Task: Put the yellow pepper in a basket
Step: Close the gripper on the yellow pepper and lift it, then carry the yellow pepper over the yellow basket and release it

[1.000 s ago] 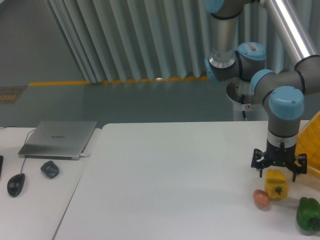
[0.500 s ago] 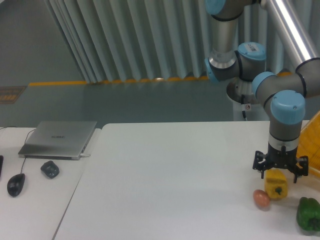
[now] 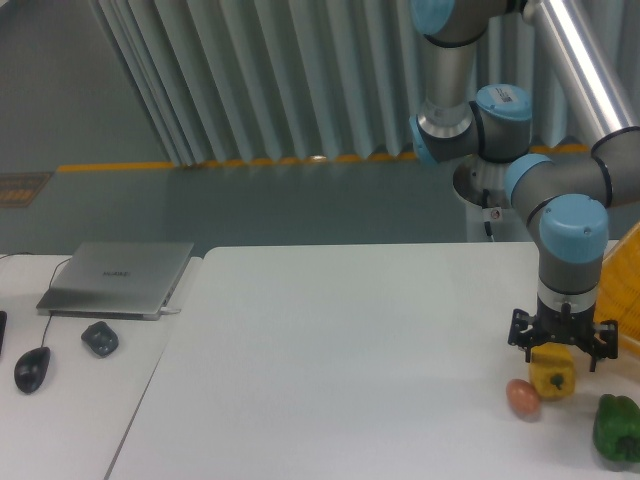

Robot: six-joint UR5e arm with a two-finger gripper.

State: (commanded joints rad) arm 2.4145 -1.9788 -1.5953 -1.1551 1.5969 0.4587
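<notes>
The gripper (image 3: 559, 352) has dropped lower than it was a second ago and slid a touch to the right, and now its black body sits right on top of the yellow pepper (image 3: 552, 378), covering the upper part that showed before. The pepper itself has not budged on the white table (image 3: 340, 360).

Here is the line-up that matters: the pepper lies directly below the tool, the arm (image 3: 572, 240) standing straight above it, so the approach is a plain vertical one. The pepper is blocky and about as tall as it is wide, no real long axis to fuss over, with a small dark mark on its front face. The jaws look spread wide, black prongs sticking out to either side of the pepper's top, though whether the fingers themselves touch its flanks I cannot tell from here.

The pepper's skin looks smooth, glossy and lobed, so a squeeze could slip on those curves. Just beside it to the left sits a small orange-brown egg (image 3: 522, 397), nearly touching, and a green pepper (image 3: 616, 428) lies near on the lower right. The basket (image 3: 625, 288), yellow-orange latticed plastic, peeks in at the right edge, just behind the gripper, so it should be a short carry once the grasp closes.
</notes>
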